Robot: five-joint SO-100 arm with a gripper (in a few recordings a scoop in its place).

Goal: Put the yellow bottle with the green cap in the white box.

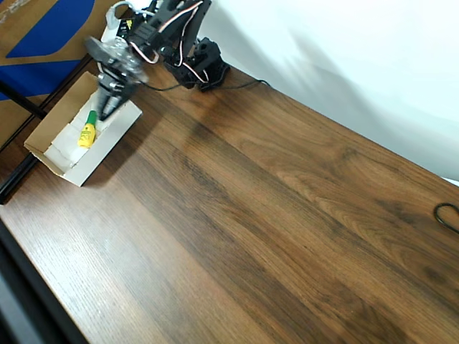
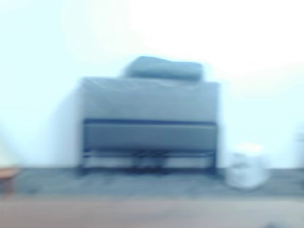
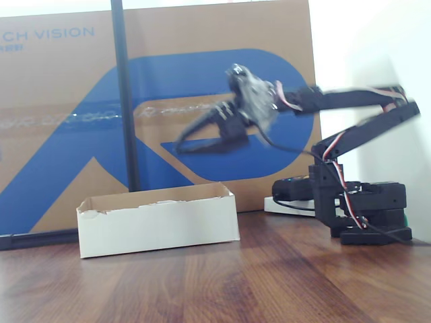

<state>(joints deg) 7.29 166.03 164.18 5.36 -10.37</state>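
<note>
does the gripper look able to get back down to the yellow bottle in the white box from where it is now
Probably yes. The yellow bottle lies uncovered in the open-top white box, and the gripper hangs above the box with nothing between them in the overhead view.

white wall point(image 1: 344, 43), brown wood table point(image 1: 272, 229), blurred grey sofa point(image 2: 149, 123).
</note>
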